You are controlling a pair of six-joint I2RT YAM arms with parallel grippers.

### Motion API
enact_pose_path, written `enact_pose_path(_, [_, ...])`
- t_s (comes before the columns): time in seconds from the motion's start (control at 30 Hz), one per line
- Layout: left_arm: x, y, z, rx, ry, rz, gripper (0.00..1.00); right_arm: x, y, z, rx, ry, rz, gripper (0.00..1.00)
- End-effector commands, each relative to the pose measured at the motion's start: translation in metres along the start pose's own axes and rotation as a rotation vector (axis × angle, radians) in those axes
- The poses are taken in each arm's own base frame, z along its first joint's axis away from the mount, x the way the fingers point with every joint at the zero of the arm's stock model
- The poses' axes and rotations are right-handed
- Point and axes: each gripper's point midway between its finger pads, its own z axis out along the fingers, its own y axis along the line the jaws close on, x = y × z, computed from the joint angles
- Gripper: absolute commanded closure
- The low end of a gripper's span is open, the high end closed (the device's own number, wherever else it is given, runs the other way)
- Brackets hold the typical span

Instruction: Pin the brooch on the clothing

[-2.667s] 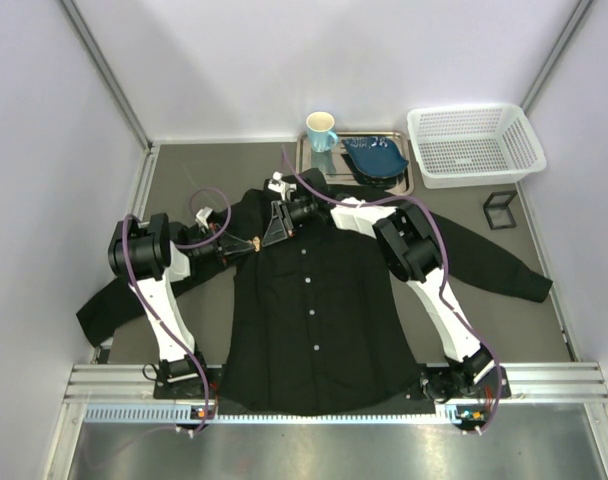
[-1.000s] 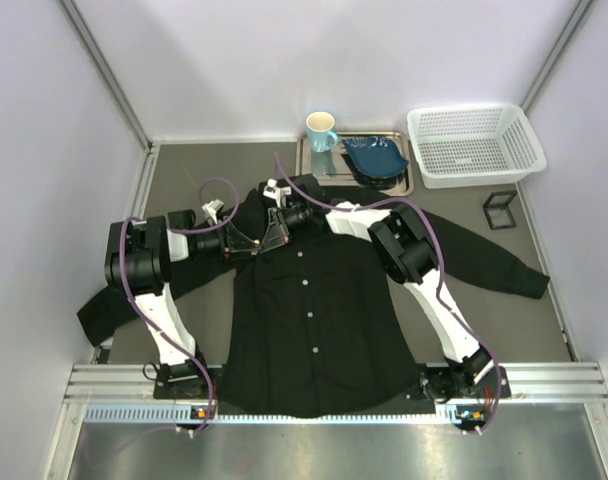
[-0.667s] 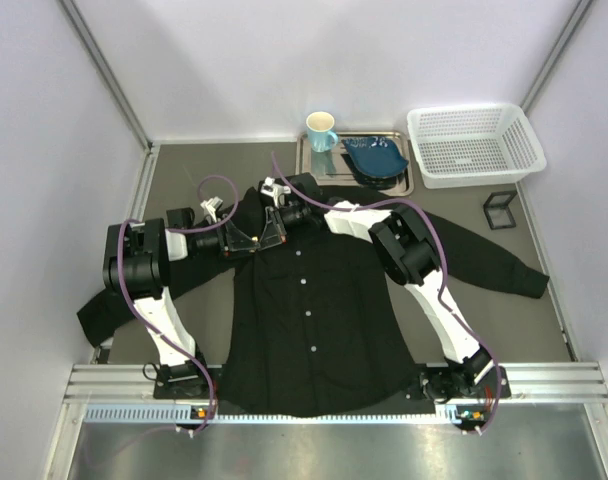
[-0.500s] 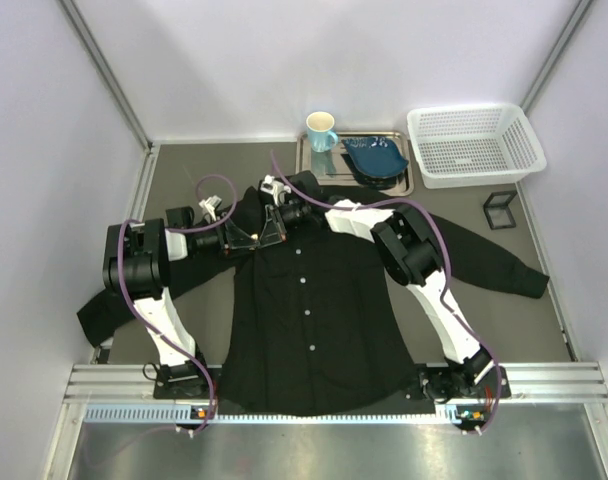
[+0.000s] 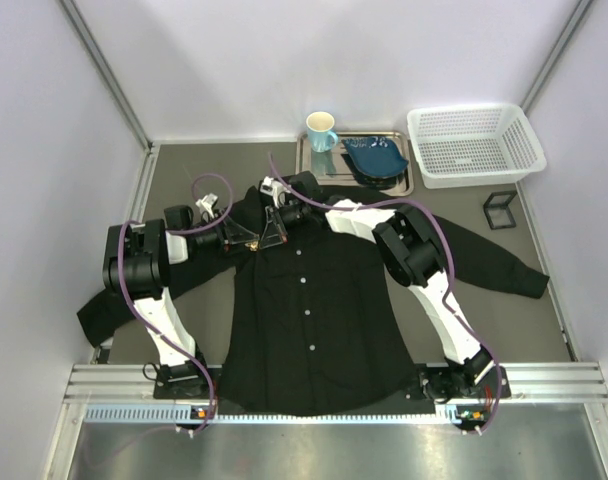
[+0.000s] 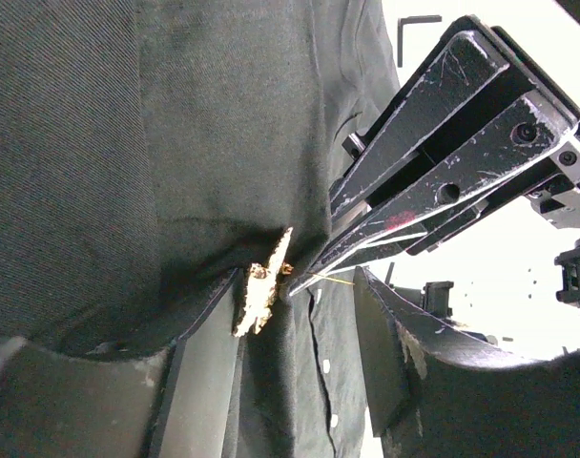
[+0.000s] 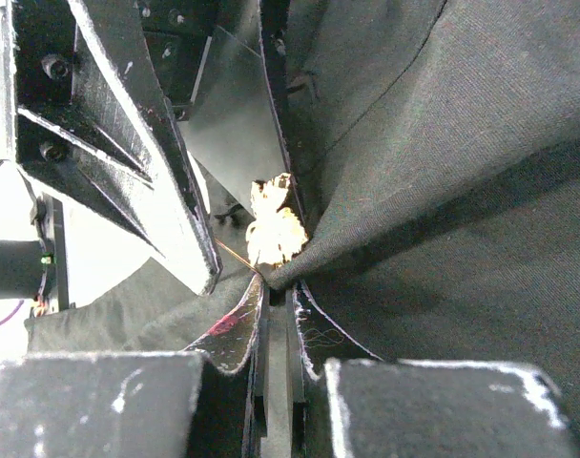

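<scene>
Fabric near the collar [image 5: 309,185] of the black button-up shirt [image 5: 314,330] is pinched into a ridge by the right gripper [image 7: 276,291], seemingly to receive the tiny golden leaf-shaped brooch [image 6: 261,286] between half-spread jaws of the left gripper [image 5: 249,240], hold unclear.

Shirt and brooch on the table, viewed from above.
The shirt [image 5: 314,310] lies flat before both arm bases. The brooch [image 6: 261,286] sits near the collar, between the left gripper [image 6: 300,284] and the right gripper [image 7: 276,286]. Behind the collar stands a tray [image 5: 334,160] bearing a mug [image 5: 321,130]. A basket [image 5: 474,145] lies to its right.
</scene>
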Motion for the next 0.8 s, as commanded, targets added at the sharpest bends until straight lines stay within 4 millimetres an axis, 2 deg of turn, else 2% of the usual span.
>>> enact_pose_path(0.0, [-0.013, -0.016, -0.003, 0.022, -0.039, 0.075, 0.46, -0.03, 0.032, -0.012, -0.024, -0.048, -0.101, 1.0])
enact_pose_path(0.3, [-0.013, -0.012, -0.003, 0.006, -0.035, 0.058, 0.59, -0.03, 0.033, -0.011, -0.032, -0.04, -0.104, 1.0])
enact_pose_path(0.4, [-0.012, -0.011, -0.003, 0.003, -0.031, 0.063, 0.68, -0.03, 0.04, -0.01, -0.074, -0.033, -0.091, 1.0])
enact_pose_path(0.43, [-0.011, -0.011, -0.003, 0.004, -0.028, 0.067, 0.74, -0.033, 0.041, -0.01, -0.082, -0.036, -0.088, 0.97])
enact_pose_path(0.5, [-0.011, -0.012, -0.003, 0.007, -0.024, 0.068, 0.8, -0.033, 0.041, -0.01, -0.1, -0.033, -0.067, 0.92])
enact_pose_path(0.53, [-0.01, -0.012, -0.004, 0.008, -0.025, 0.071, 0.85, -0.038, 0.041, -0.013, -0.103, -0.041, -0.068, 0.86])
enact_pose_path(0.6, [-0.009, -0.012, -0.003, 0.01, -0.021, 0.073, 0.89, -0.039, 0.04, -0.013, -0.111, -0.041, -0.058, 0.82])
enact_pose_path(0.7, [-0.008, -0.012, -0.004, 0.013, -0.019, 0.073, 0.95, -0.044, 0.038, -0.019, -0.123, -0.05, -0.051, 0.69])
enact_pose_path(0.77, [-0.008, -0.012, -0.006, 0.017, -0.02, 0.078, 0.99, -0.048, 0.036, -0.023, -0.127, -0.056, -0.037, 0.58])
